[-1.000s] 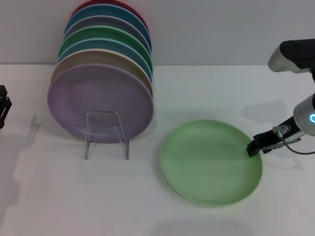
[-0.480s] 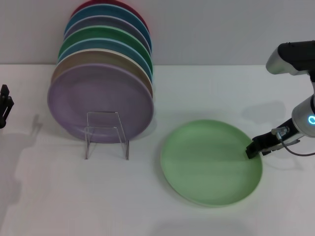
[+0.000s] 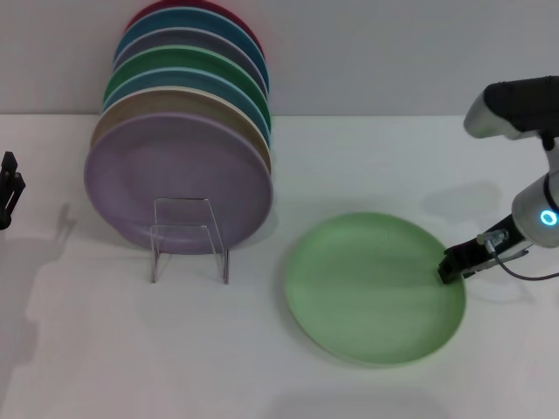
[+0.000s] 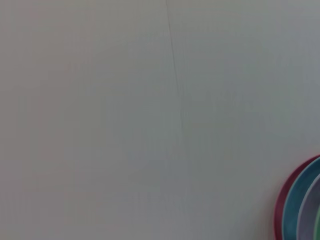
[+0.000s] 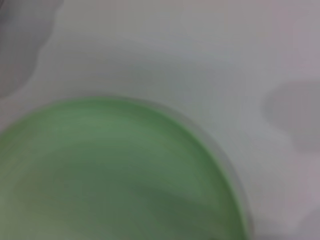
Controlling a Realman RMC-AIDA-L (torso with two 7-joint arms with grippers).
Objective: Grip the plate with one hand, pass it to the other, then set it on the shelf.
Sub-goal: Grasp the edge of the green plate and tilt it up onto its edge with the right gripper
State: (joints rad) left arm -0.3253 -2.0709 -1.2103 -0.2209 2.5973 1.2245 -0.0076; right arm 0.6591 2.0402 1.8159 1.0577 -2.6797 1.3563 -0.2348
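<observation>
The pale green plate (image 3: 374,286) lies flat on the white table, right of centre; in the right wrist view the plate (image 5: 115,175) fills the lower part. My right gripper (image 3: 449,266), slim and black on a silver arm with a blue light, sits at the plate's right rim, touching or just over it. At the far left edge of the head view my left gripper (image 3: 8,187) shows only partly, away from everything. The clear shelf (image 3: 189,238) stands left of the plate.
Several coloured plates (image 3: 179,179) lean upright in a row behind the shelf, a lilac one in front. The left wrist view shows a bare wall and the edges of those plates (image 4: 300,207). Bare table lies in front of the shelf and plate.
The right arm's upper part has shifted slightly left while its gripper stays at the plate's rim. The plate has not moved. The left gripper has not moved.
</observation>
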